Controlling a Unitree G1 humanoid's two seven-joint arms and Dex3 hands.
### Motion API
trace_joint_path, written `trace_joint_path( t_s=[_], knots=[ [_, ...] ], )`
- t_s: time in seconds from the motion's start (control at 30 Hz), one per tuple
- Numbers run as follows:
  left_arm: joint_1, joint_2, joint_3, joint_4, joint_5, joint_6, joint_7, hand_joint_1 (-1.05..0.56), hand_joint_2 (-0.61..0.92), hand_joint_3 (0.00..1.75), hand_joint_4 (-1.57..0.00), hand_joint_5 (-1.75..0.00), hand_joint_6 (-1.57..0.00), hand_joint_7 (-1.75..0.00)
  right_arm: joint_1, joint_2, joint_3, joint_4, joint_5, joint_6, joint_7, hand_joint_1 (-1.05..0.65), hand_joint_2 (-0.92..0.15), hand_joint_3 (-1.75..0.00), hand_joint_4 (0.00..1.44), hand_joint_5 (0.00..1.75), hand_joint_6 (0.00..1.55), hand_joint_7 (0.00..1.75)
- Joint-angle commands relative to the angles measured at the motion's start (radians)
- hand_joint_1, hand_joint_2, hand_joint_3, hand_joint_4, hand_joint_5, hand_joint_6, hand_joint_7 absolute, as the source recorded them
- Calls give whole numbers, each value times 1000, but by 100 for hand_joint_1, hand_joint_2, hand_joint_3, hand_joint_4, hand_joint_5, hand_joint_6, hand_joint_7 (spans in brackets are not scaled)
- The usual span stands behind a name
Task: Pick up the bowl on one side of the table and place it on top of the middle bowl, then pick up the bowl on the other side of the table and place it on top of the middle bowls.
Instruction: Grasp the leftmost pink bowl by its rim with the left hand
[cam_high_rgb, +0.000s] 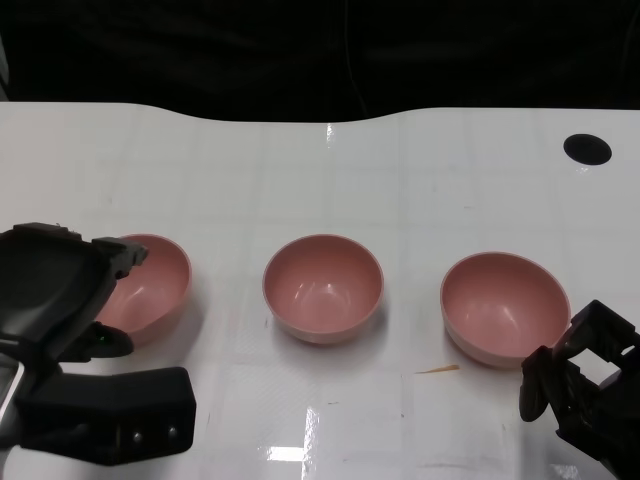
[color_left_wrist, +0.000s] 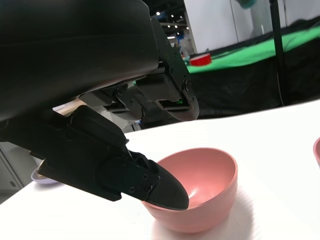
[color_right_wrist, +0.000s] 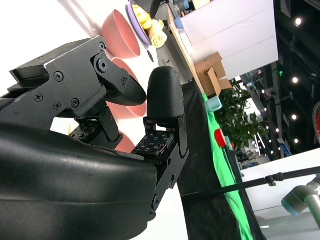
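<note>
On the white table (cam_high_rgb: 300, 180) three pink bowls sit in a row, well apart: left bowl (cam_high_rgb: 150, 285) at nine o'clock, middle bowl (cam_high_rgb: 323, 288) dead centre, right bowl (cam_high_rgb: 505, 305) at three. The left hand (cam_high_rgb: 75, 300) is still above the left bowl, no finger inside it; it looks about to pinch, not yet gripping. The right hand (cam_high_rgb: 580, 375) waits near the right bowl, fingers nearly closed, holding nothing. A thin one-sided pinch could let the bowl tip or slide on this glossy top as it lifts. The left wrist view shows one finger in front of and above the rim; the head view hides its height.
</note>
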Motion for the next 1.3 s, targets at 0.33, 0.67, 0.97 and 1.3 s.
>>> trace_joint_path(
  t_s=[0.33, 0.67, 0.97, 1.3],
  knots=[
    [-126, 4, -103, 220, -121, -60, 49, -81, 92, 12, -64, -1, -66, -1, 7, -1, 4, -14, -14, -24, -13, -7, -56, -107, 83, 175, 78, 145],
    [-162, -15, -152, 327, -159, -46, 74, -78, 92, 13, -63, 0, -66, 0, 11, -2, 9, -25, -9, -10, -25, -6, -58, -103, 83, 175, 79, 143],
    [-207, -4, -187, 472, -186, -102, 144, -74, 92, 11, -68, -2, -70, -2, 2, -8, 4, -10, 1, -16, -9, -5, -58, -106, 83, 175, 78, 144],
    [-285, -21, -260, 642, -188, -111, 185, -70, 92, 12, -69, -1, -70, -1, 7, -8, 5, -16, -9, -11, -21, -6, -57, -107, 84, 175, 78, 146]
  ],
)
